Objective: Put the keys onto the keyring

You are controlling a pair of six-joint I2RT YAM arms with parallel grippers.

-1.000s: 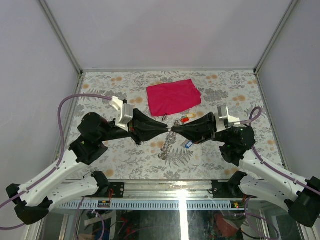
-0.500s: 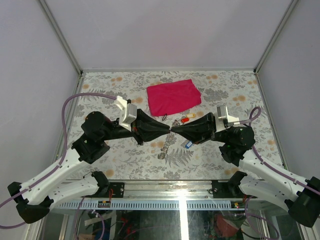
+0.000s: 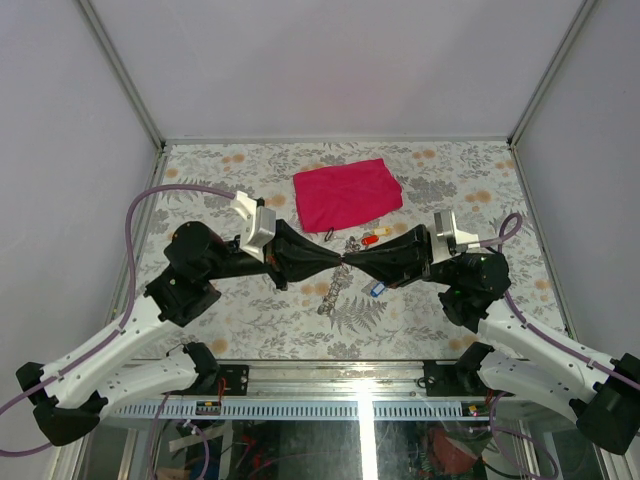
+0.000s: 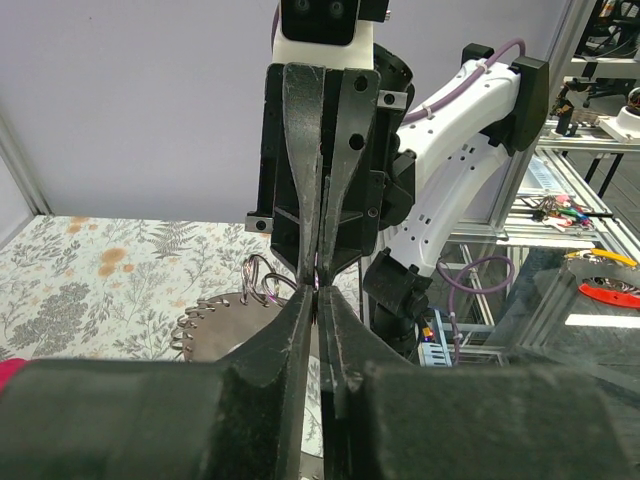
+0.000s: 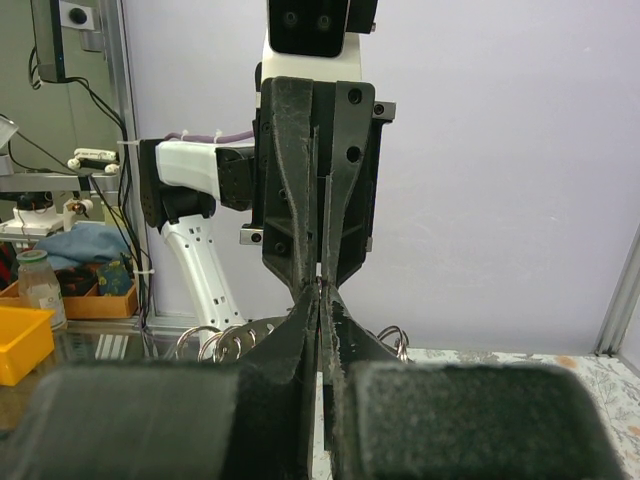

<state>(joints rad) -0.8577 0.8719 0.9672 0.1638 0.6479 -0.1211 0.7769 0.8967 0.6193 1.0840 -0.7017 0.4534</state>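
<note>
Left black two-finger gripper (image 4: 319, 312): you had its fingers all but together, only a thin slit between them. Its tips were nose to nose with the other arm's, just on the near side of the magenta cloth (image 3: 347, 194). I couldn't tell whether any wire sat in that slit.

The large flat silver coiled-wire keyring (image 3: 331, 290) was right beneath those tips, running away from the cloth toward the arm bases. It was held, not resting on the floral table (image 3: 220, 170).

Right black two-finger gripper (image 5: 322, 305): fingers fully together, nothing thick visible between them.

Right of the ring, by the cloth's near edge, sat two small pieces, one red and one yellow. A small blue piece (image 3: 378, 289) lay farther from the cloth. Likely keys, too small to confirm.

My read: you were passing the keyring from the right gripper to the left. That needed the left gripper closed on the ring before the right one let go. It called for small motions, matched heights and no twist, or the ring would spring out. You wanted the left gripper's hold confirmed before going for a key.
</note>
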